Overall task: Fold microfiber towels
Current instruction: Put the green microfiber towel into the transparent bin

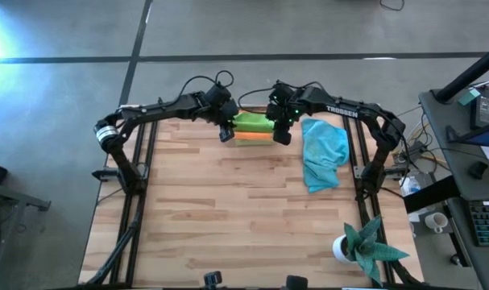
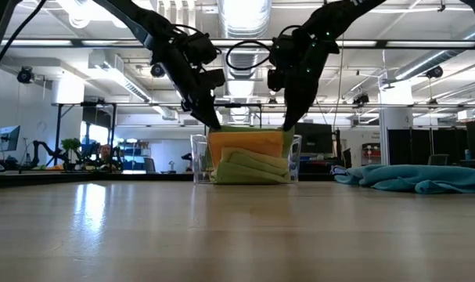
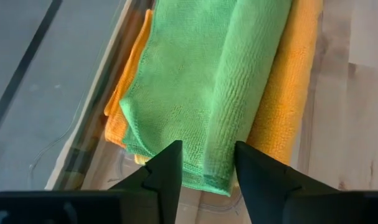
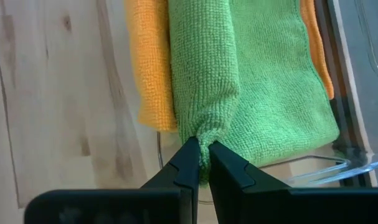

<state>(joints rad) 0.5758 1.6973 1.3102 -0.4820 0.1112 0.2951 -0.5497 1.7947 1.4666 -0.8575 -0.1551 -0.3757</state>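
High view shows my folded green towel (image 1: 253, 122) in the clear bin (image 2: 199, 160) at the table's far edge, atop orange ones (image 1: 254, 136). My right gripper (image 4: 200, 160) pinches its end; my left gripper (image 3: 204, 167) stands parted above it. Lifting right before releasing could drag the neat fold undone, I judge.

Right gripper (image 4: 202, 163) fingers pinch the green towel (image 4: 251, 81) over orange towel (image 4: 148, 68).
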